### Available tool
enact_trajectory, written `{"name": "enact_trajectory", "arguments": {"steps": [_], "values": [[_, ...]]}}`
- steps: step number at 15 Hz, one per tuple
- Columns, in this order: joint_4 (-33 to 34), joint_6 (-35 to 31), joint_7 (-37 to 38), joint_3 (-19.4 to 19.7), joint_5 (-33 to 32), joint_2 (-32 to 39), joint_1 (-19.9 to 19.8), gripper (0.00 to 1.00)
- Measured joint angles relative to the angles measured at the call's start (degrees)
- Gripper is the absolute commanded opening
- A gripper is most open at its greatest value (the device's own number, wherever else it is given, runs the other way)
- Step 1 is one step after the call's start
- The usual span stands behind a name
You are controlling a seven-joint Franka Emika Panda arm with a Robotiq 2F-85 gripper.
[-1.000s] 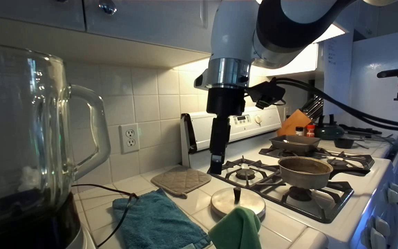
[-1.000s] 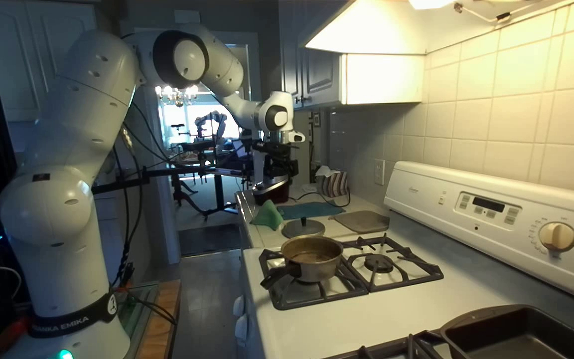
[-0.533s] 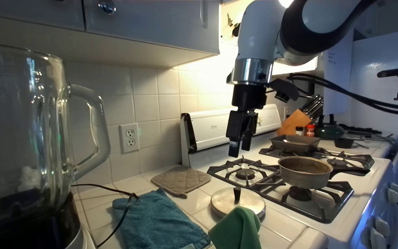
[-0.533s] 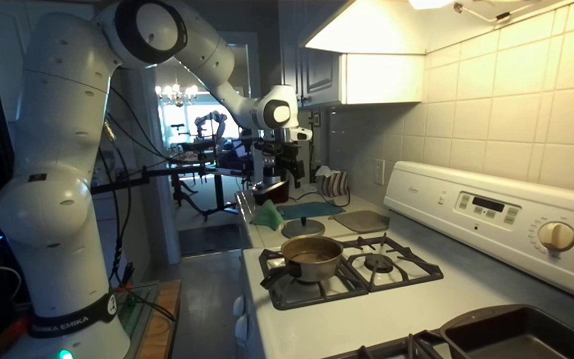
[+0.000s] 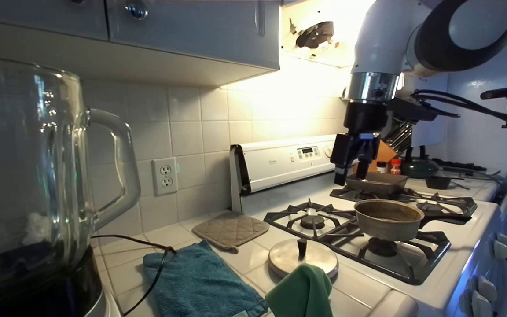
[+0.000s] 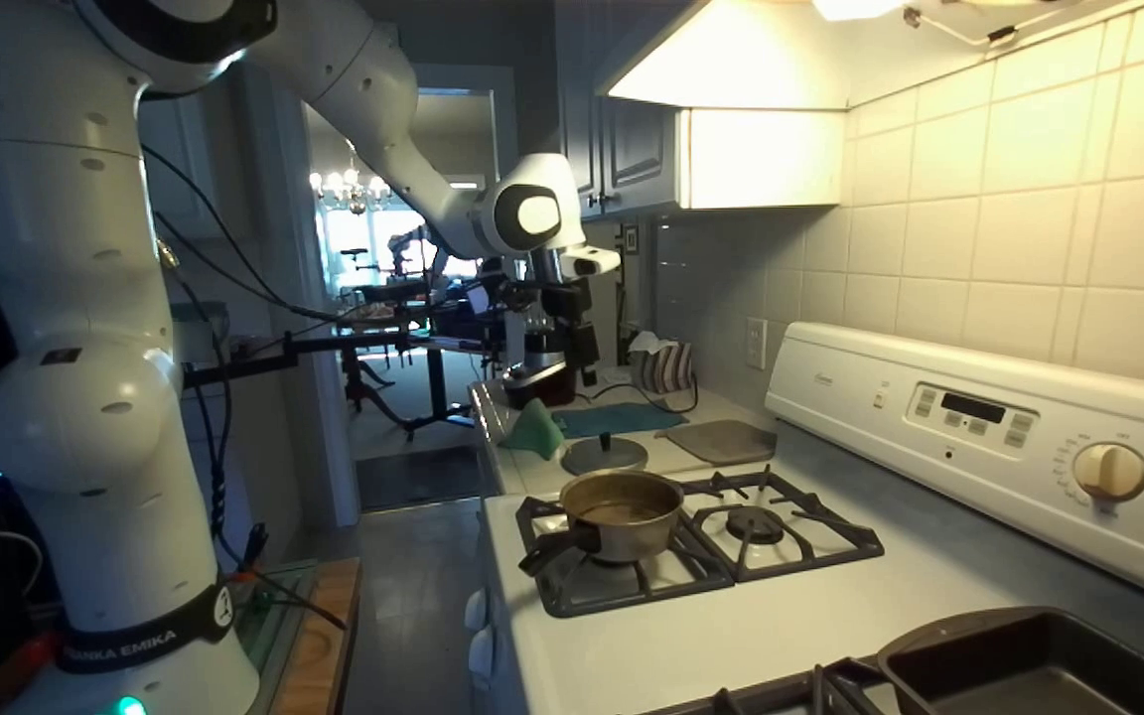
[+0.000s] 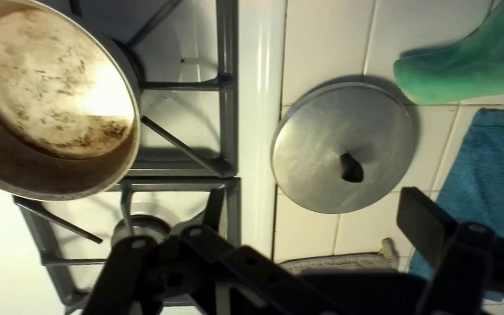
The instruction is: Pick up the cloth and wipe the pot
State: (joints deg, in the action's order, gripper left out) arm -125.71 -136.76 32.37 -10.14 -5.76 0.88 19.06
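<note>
While jaws gape, base band (image 6: pixel 147 634) reads "ANKA EMIKA".

In the wrist view, I am seeing the pot (image 7: pixel 50 83) on the grate (image 7: pixel 229 127), the lid (image 7: pixel 339 135) lying right, the cloth (image 7: pixel 475 70) farther right.

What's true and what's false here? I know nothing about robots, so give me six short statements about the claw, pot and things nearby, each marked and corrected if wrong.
1. The claw is gripping the green cloth. False: the claw is open, and the cloth rests on the counter.
2. The pot sits on the stove. True.
3. The metal lid covers the pot. False: it lies on the counter.
4. Dark marks show inside the pot. True.
5. The blue towel lies on the counter. True.
6. The gray quilted pad is inside the pot. False: it lies on the counter.
</note>
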Motion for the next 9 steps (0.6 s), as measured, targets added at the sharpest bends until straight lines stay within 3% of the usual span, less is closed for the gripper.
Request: {"name": "enact_trajectory", "arguments": {"steps": [9], "values": [[-10.0,0.0,8.0,-2.4,-2.7,-9.6,-4.8,1.0]]}}
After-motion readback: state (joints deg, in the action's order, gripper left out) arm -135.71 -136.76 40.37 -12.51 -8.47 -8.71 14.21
